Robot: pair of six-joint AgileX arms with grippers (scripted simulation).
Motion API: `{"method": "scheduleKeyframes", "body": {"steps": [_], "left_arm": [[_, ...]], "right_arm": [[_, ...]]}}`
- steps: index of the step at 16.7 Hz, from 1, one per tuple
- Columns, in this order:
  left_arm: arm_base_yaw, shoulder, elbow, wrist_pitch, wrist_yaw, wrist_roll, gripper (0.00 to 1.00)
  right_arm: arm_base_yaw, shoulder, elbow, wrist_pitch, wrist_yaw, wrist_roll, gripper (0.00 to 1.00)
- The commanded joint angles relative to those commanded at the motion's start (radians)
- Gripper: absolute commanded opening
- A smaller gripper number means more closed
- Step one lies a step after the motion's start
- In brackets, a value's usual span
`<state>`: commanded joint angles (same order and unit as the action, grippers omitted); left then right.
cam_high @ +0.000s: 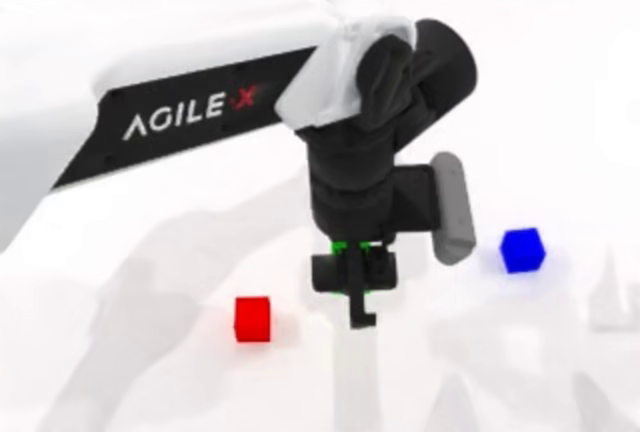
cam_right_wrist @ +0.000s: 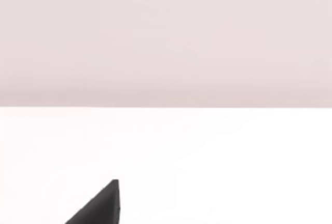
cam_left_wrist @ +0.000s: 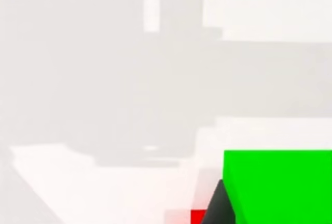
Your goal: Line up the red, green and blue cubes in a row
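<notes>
The left arm's fingers [cam_high: 358, 292] hide most of the green cube [cam_high: 343, 248] from above.

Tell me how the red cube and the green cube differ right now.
The red cube sits free on the table, in full sight from above; the green cube is at the left hand, almost hidden under it in the top view. The red cube lies to the left, the green cube between it and the blue cube. Both are plain, bright cubes.
</notes>
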<state>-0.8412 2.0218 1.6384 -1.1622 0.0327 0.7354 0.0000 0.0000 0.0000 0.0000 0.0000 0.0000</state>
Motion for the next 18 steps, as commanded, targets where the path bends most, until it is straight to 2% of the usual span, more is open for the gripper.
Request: {"method": "scheduleKeyframes", "body": {"steps": [7, 12, 18], "left_arm": [[-0.003, 0.068, -0.146, 0.218, 0.001, -0.003, 0.0], [-0.005, 0.079, -0.164, 0.242, 0.0, -0.002, 0.0], [-0.005, 0.079, -0.164, 0.242, 0.0, -0.002, 0.45]], "right_arm": [[0.0, 0.0, 0.0, 0.0, 0.0, 0.0, 1.0], [0.0, 0.0, 0.0, 0.0, 0.0, 0.0, 1.0], [0.0, 0.0, 0.0, 0.0, 0.0, 0.0, 1.0]]}}
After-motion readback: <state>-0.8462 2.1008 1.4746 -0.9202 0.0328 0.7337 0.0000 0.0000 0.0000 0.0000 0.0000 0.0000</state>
